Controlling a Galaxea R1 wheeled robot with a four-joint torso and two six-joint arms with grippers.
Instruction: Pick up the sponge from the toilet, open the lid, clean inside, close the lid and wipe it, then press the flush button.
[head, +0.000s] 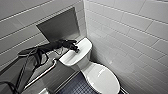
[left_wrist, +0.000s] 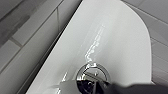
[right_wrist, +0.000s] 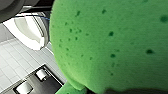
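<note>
nothing legible anywhere, no text, label, brand or number comes through. the toilet (head: 72, 58), the flush button (left_wrist: 92, 75) and the sponge (right_wrist: 107, 42) all show plain, unmarked surfaces.

left arm (head: 47, 47): stretching forward from the left, nearly straight; cables hanging beneath it
left gripper (head: 74, 48): angling downward at the arm's far end
right gripper: clamping the sponge (right_wrist: 107, 42)
</note>
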